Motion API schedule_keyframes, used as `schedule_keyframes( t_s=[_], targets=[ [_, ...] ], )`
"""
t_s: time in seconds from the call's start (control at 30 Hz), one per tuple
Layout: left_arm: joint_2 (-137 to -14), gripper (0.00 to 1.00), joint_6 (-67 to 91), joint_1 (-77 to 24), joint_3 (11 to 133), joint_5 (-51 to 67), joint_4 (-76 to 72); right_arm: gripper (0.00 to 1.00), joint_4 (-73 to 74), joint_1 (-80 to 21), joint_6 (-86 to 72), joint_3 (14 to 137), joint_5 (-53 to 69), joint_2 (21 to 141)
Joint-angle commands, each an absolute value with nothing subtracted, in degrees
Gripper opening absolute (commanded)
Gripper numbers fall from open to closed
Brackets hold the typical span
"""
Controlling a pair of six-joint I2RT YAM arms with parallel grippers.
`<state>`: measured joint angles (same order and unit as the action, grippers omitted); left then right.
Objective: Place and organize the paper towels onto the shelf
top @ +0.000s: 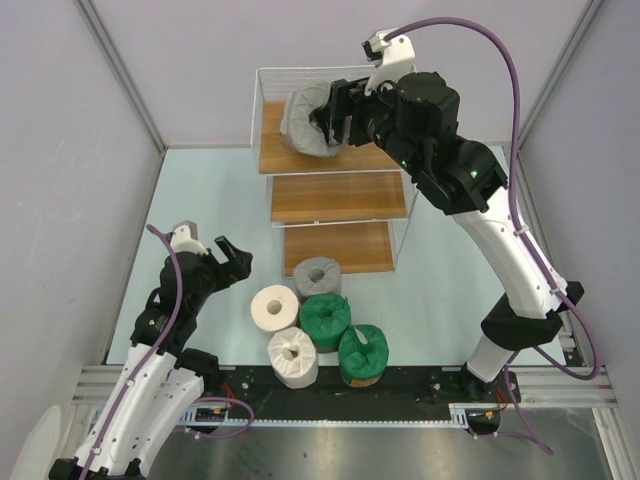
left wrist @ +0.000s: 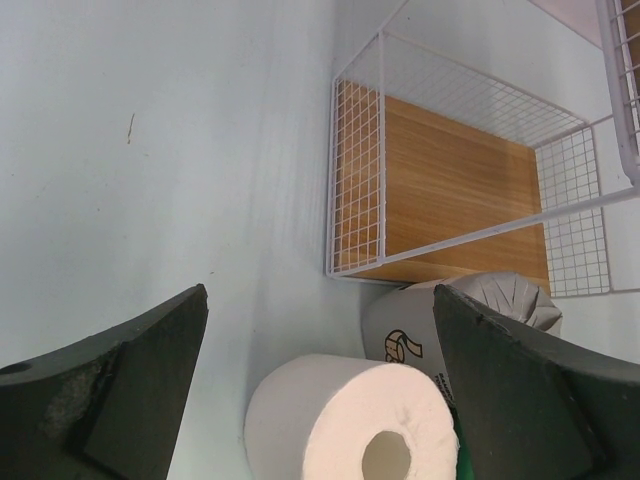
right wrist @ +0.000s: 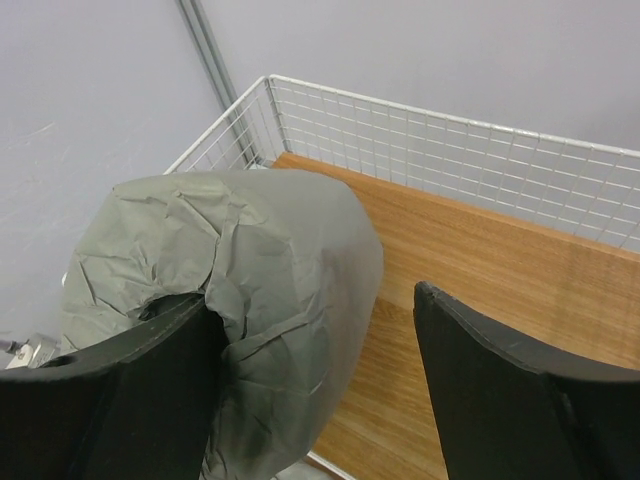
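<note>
A grey wrapped paper towel roll (top: 305,122) lies at the left end of the shelf's (top: 330,195) top board. My right gripper (top: 335,118) is at it, open. In the right wrist view one finger (right wrist: 120,400) presses against the crumpled grey roll (right wrist: 270,290), while the other finger (right wrist: 500,390) stands apart over the bare board (right wrist: 480,260). On the table in front of the shelf stand another grey roll (top: 318,275), two white rolls (top: 274,307) (top: 292,355) and two green rolls (top: 325,318) (top: 362,352). My left gripper (top: 228,262) hovers open, left of them, holding nothing.
In the left wrist view a white roll (left wrist: 340,420) sits between and below the fingers, with the grey printed roll (left wrist: 480,300) and the shelf's bottom tier (left wrist: 450,180) behind it. The middle and bottom boards hold nothing. Walls enclose the table on three sides.
</note>
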<state>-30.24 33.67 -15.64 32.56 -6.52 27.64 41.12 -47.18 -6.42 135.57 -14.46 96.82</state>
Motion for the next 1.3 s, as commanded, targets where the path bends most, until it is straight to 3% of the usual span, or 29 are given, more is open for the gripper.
schedule_keyframes(
  t_s=[0.0,0.63,0.77,0.97,1.17,1.27],
  targets=[
    [-29.71,1.00,35.07,-15.82,32.17,-5.01,27.25,0.78,35.87,-46.67,-6.15,138.08,-13.36,97.38],
    [-28.39,1.00,35.33,-15.91,31.90,-4.83,27.95,0.85,33.40,-45.53,-3.78,143.53,-10.11,100.55],
    [-28.39,1.00,35.25,-15.91,31.90,-4.66,27.86,0.86,28.75,-48.67,-1.32,135.46,-12.21,93.54],
    [-28.56,1.00,35.24,-15.82,31.64,-4.48,26.99,0.87,22.24,-57.29,2.29,110.17,-15.99,73.51],
    [-29.97,1.00,34.81,-15.91,31.55,-4.39,26.46,0.86,24.08,-61.96,-9.39,85.28,-18.54,57.86],
    [-30.15,1.00,34.80,-15.91,31.38,-4.31,26.10,0.86,27.59,-63.45,-15.02,76.05,-22.40,56.08]
  ],
)
